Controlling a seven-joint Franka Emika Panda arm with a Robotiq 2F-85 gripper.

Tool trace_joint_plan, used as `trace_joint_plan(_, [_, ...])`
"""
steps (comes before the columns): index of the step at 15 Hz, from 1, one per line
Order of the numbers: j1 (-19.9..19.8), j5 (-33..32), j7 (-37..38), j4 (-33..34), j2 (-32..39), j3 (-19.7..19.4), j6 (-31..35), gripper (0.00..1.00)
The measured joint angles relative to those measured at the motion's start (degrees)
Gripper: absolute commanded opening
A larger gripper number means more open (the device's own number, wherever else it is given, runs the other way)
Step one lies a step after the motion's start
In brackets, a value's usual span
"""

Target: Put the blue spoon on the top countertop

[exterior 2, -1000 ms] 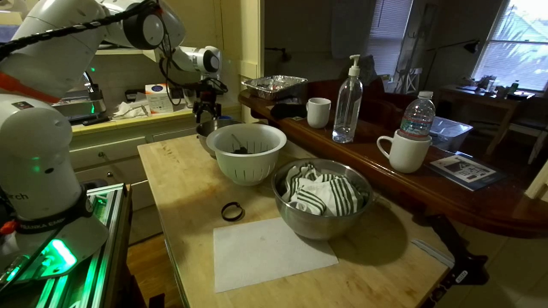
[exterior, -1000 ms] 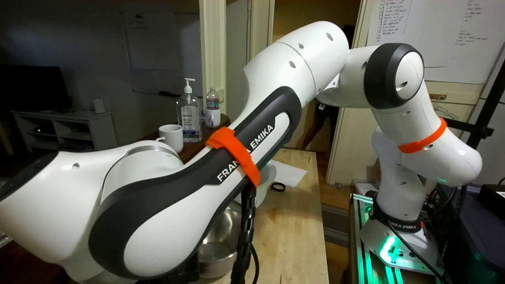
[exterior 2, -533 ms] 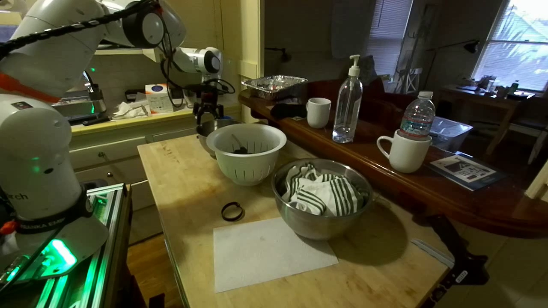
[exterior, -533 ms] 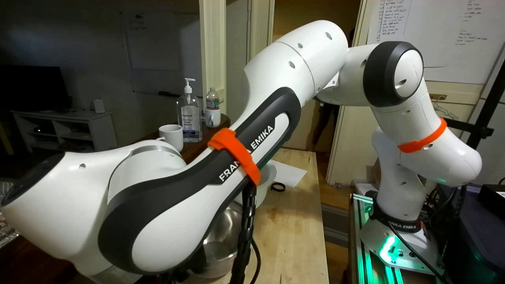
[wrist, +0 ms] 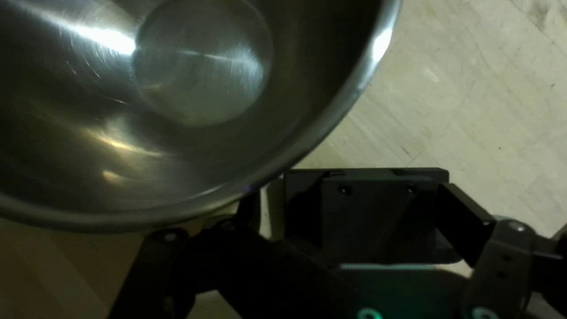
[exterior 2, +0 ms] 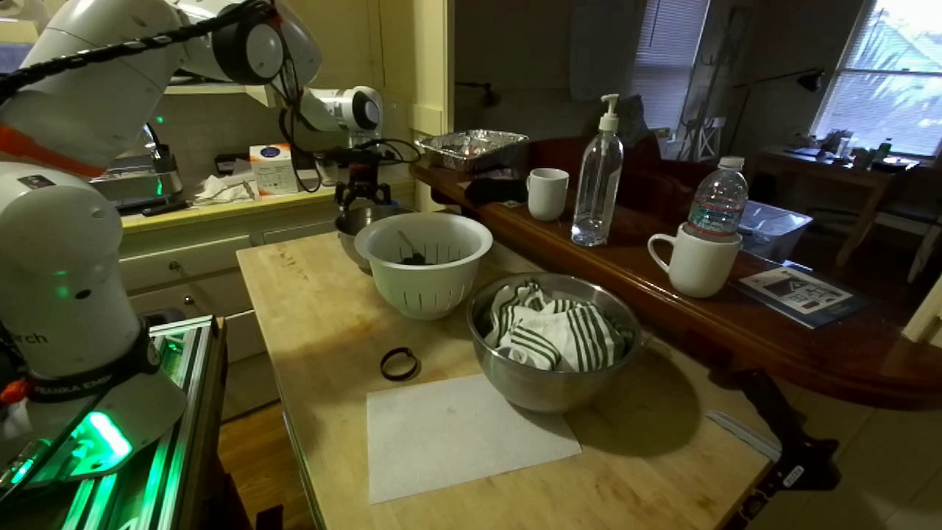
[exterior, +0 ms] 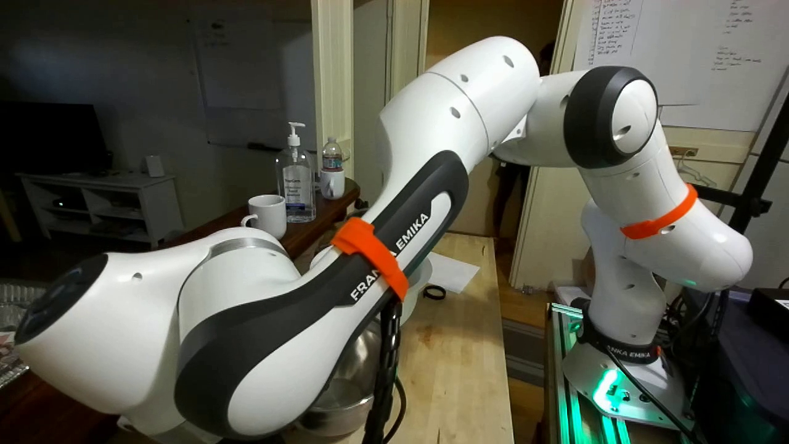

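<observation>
The blue spoon is hidden or out of view. The top countertop (exterior 2: 625, 254) is the raised, glossy reddish-brown surface, also in an exterior view (exterior: 303, 239). My gripper (exterior 2: 363, 203) points down just behind the steel bowl (exterior 2: 349, 239). In the wrist view the gripper (wrist: 358, 212) has its fingers wide apart beside the rim of the empty steel bowl (wrist: 305, 133). The left finger lies close to that rim; I cannot tell if it touches. A dark rectangular block (wrist: 381, 212) shows between the fingers; I cannot tell if it is part of the gripper. The arm hides the gripper in an exterior view.
A white colander (exterior 2: 423, 287) and a larger steel bowl (exterior 2: 544, 390) with a striped cloth stand on the pale counter (exterior 2: 324, 324). On the top countertop are a foil tray (exterior 2: 471, 151), a sanitizer bottle (exterior 2: 597, 188) and white mugs (exterior 2: 548, 195).
The arm and gripper have shifted slightly down and to the right in both exterior views. A bit of blue behind the gripper earlier is now covered. Other things have not moved.
</observation>
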Motion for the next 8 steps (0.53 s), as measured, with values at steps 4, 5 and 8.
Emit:
trace_joint_plan(4, [0.01, -0.85, -2.47, 0.03, 0.71, 0.36, 0.55, 1.0])
trace_joint_plan(5, [0.01, -1.04, -2.96, 0.05, 0.71, 0.48, 0.63, 1.0])
trace_joint_plan(8, [0.02, -1.13, -3.41, 0.33, 0.76, 0.84, 0.92, 1.0])
